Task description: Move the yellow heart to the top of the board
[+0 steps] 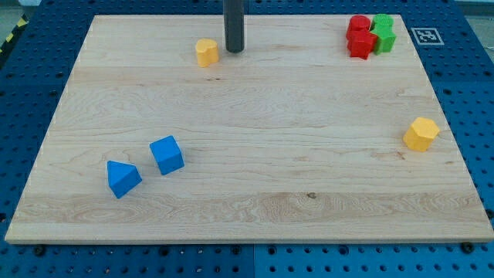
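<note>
Near board [247, 232] top: yellow heart [206, 52] just left of my tip [234, 49], apart; orientation unclear; no claw.

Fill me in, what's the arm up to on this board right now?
My tip sits near the view's top, just right of the small yellow heart, close beside it; contact can't be told. The heart already lies close to the board's top edge. A second yellow block sits at the view's right edge, red blocks and green blocks cluster at top right, and a blue cube and blue triangular block lie at lower left.
</note>
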You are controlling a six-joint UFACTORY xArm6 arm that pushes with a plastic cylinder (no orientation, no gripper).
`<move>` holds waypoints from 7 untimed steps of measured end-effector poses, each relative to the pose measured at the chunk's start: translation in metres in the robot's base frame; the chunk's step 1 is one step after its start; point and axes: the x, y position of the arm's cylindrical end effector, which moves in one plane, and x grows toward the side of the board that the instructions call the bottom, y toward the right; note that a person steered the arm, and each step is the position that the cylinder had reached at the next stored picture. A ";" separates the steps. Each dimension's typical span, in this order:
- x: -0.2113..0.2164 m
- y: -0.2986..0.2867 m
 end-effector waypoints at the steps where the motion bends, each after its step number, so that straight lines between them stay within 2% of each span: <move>1: 0.049 0.000; 2: 0.083 -0.004; 3: 0.077 -0.042; 5: -0.022 -0.067; 7: -0.002 -0.067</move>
